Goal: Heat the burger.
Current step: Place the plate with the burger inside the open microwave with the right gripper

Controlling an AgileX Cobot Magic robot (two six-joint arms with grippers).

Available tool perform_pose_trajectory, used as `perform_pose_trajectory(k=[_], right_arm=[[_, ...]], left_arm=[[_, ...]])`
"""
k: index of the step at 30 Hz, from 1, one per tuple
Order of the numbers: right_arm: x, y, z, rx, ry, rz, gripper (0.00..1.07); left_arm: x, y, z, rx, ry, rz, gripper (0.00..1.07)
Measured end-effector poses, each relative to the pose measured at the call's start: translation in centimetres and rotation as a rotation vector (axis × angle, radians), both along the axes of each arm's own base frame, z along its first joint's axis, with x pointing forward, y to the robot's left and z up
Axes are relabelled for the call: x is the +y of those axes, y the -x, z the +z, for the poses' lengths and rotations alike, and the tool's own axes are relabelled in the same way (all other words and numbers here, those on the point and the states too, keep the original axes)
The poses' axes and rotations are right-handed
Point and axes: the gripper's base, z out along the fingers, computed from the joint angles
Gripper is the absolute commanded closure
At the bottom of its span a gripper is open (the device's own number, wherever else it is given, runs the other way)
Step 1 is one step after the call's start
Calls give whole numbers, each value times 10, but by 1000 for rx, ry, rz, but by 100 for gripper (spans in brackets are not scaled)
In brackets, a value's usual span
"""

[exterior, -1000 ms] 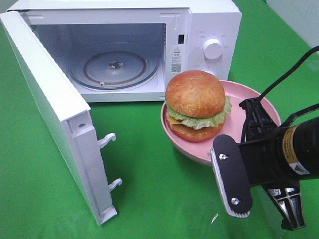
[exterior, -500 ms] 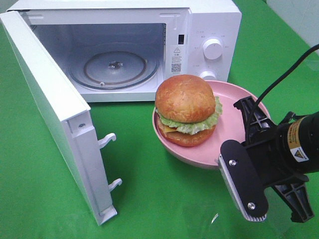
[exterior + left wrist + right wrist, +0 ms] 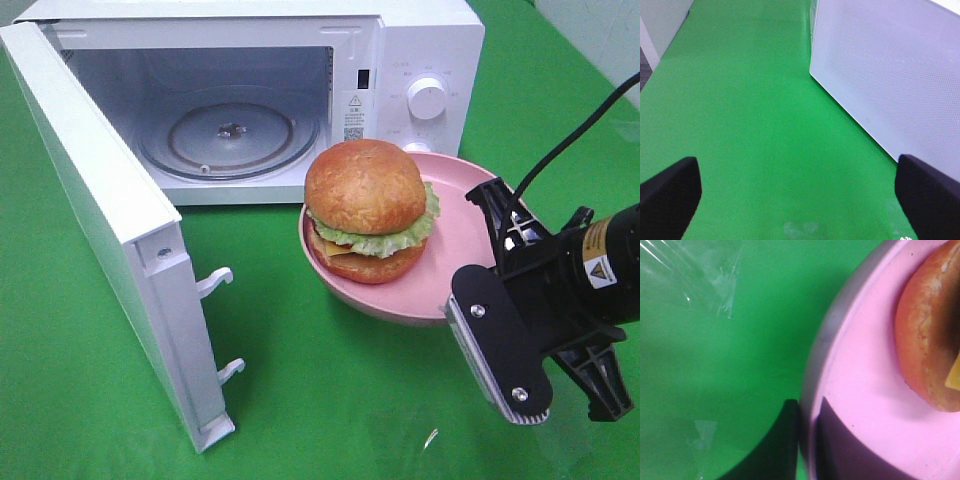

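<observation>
The burger, with a glossy brown bun, green lettuce and yellow cheese, sits on a pink plate just in front of the open microwave. My right gripper is shut on the plate's right rim. In the right wrist view the right gripper pinches the plate rim between its dark fingers, with the burger beyond. In the left wrist view my left gripper is open and empty above the green cloth, beside the door's outer face. The exterior view does not show the left gripper.
The microwave door swings wide open to the left, its latch hooks pointing right. A glass turntable lies in the empty cavity. The control knob is on the right panel. Green cloth covers the table.
The right gripper has carried the plate and burger leftward and a little toward the microwave opening. The microwave and its door have not moved.
</observation>
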Motion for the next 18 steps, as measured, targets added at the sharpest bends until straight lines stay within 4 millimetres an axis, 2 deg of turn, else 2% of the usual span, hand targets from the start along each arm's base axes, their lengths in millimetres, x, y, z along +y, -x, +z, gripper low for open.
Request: perform_pose_trajectory(k=[18], right_arm=[[-11,-9,1,25,-53,7,106]], left_arm=[[0,0,0,0,0,0,6]])
